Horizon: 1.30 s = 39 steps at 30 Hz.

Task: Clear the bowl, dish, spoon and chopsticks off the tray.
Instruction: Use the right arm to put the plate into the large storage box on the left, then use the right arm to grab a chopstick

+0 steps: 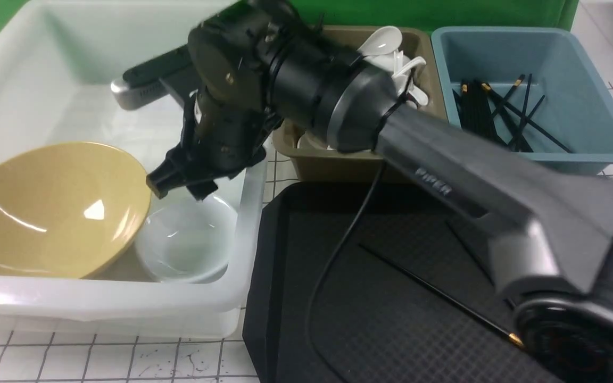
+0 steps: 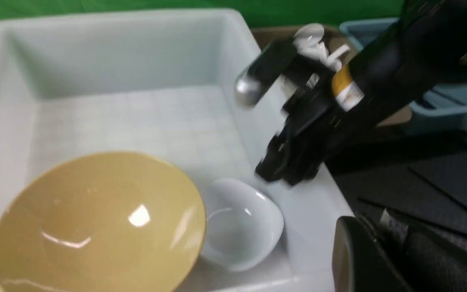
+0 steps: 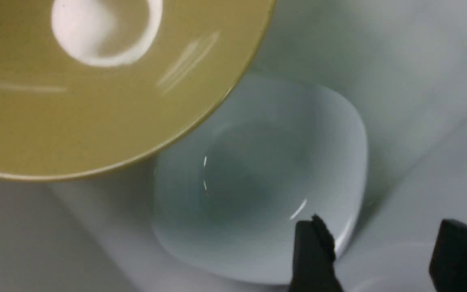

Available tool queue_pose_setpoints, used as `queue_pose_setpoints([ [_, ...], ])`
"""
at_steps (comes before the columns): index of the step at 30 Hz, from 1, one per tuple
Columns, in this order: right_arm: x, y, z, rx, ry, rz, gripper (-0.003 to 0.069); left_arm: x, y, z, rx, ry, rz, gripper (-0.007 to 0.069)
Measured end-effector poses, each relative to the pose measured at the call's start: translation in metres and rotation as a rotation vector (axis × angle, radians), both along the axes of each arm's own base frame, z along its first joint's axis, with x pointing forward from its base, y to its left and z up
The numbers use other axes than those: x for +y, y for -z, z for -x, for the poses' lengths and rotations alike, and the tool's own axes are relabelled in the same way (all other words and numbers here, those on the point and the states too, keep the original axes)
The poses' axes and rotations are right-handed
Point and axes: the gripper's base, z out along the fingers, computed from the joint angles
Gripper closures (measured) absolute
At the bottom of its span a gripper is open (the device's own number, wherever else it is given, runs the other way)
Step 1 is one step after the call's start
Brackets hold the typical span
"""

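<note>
Yellow bowl (image 1: 51, 210) tilted inside a white tub (image 1: 125, 311), off at nine o'clock from the black tray (image 1: 391, 340). White dish (image 1: 187, 242) in the same tub, at three o'clock of the bowl, one edge tucked under its rim. Poised just above the dish, the right gripper (image 1: 179, 183), jaws released and empty (clear gap in the wrist view). Black chopsticks (image 1: 439, 295) lying on the tray, one partly hidden by the right arm (image 1: 471, 181). Fingers out of the front view, the left gripper (image 2: 383, 251), jaws clenched, nothing seen in them.
</note>
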Motion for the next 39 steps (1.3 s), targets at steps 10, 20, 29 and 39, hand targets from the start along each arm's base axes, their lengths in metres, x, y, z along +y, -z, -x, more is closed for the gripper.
queue_pose_setpoints([
  [10,-0.154,-0.066,0.040,-0.034,0.003,0.149,0.0226,0.001,0.071,-0.025,0.221,-0.010,0.005,0.0589],
  [20,-0.258,0.089,0.084,0.305,0.168,0.350,0.0227,0.005,0.133,-0.032,0.220,-0.061,0.005,0.0589],
  [29,-0.266,0.144,0.096,0.324,0.185,0.333,0.0271,0.007,0.141,-0.035,0.180,-0.087,0.011,0.0589],
  [39,-0.249,0.151,0.084,0.272,0.115,0.201,0.0557,0.009,0.137,-0.040,0.103,-0.115,0.021,0.0589],
])
